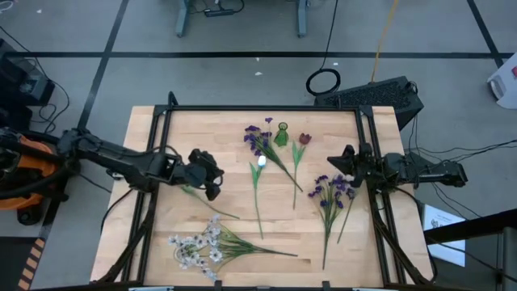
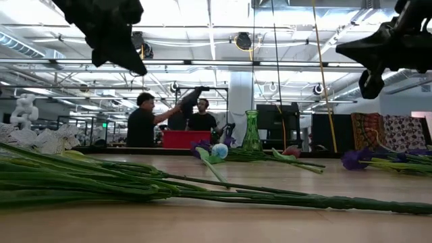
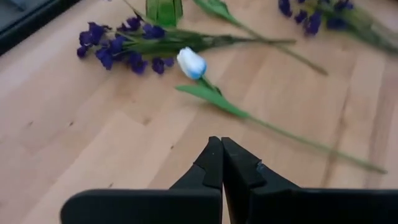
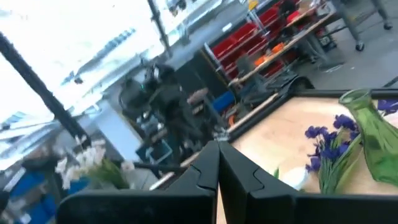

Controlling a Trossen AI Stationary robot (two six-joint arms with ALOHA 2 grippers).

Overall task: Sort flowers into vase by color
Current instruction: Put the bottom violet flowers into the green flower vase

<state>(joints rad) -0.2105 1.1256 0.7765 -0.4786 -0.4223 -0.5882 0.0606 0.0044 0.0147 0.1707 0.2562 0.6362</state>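
Observation:
A small green glass vase [image 1: 281,135] [image 2: 251,132] stands upright near the table's far middle. One purple spray [image 1: 260,142] [image 3: 121,46] lies beside it, and a second one [image 1: 332,191] lies toward the right. A dark red bud [image 1: 304,139] rests right of the vase. A white-blue tulip [image 1: 260,162] [image 3: 191,63] lies in the middle, and white blossom sprays [image 1: 194,246] lie at the near left. My left gripper [image 1: 212,183] [image 3: 221,155] hovers shut above the table, left of the tulip. My right gripper [image 1: 338,166] [image 4: 217,154] hovers shut over the right side, beside the second purple spray.
A loose green stem [image 1: 212,207] lies on the wood just near of my left gripper. Long green stems [image 2: 135,183] run across the near table. A black frame [image 1: 258,108] rims the table. People stand in the room beyond [image 2: 143,120].

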